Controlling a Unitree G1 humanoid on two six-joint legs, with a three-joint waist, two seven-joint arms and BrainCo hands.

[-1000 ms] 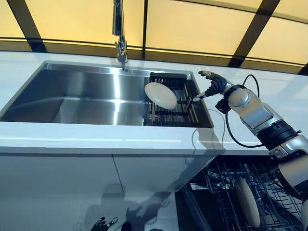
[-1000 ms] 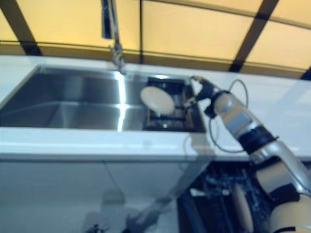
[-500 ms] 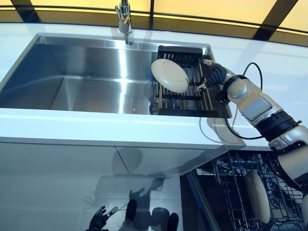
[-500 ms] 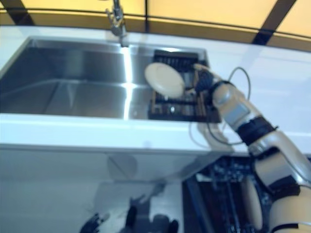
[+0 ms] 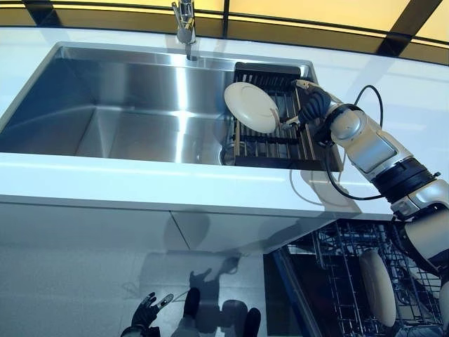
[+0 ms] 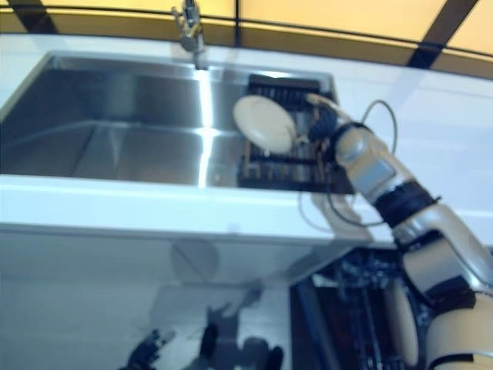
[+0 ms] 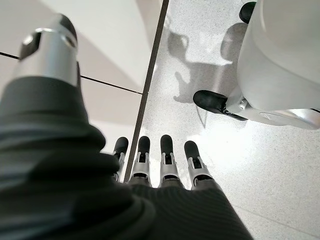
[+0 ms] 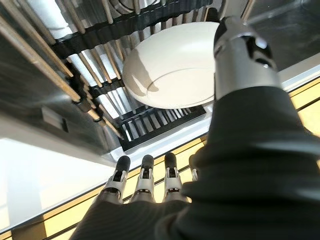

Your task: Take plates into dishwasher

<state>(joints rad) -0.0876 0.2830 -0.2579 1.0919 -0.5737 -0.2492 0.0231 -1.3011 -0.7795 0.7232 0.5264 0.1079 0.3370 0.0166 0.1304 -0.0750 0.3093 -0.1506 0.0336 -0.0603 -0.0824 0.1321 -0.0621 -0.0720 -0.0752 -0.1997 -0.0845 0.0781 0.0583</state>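
Observation:
A cream plate [image 5: 251,107] stands tilted in a black drying rack [image 5: 280,144] at the right end of the steel sink [image 5: 119,105]. My right hand [image 5: 312,105] hovers over the rack just right of the plate's edge, open and holding nothing. In the right wrist view its fingers [image 8: 145,175] are straight and the plate [image 8: 170,70] shows past the thumb; I cannot tell whether they touch. A second cream plate [image 5: 377,286] stands in the dishwasher rack [image 5: 344,281] at the lower right. My left hand [image 5: 146,312] hangs open near the floor.
A faucet [image 5: 184,17] rises behind the sink's middle. A white counter [image 5: 140,182] runs along the sink's front edge, with white cabinet fronts below. The pulled-out dishwasher rack sits under the counter's right end.
The camera has tilted down and shifted. My right hand has dropped from above the counter edge to over the rack, closer to the plate. The plate stays in the rack.

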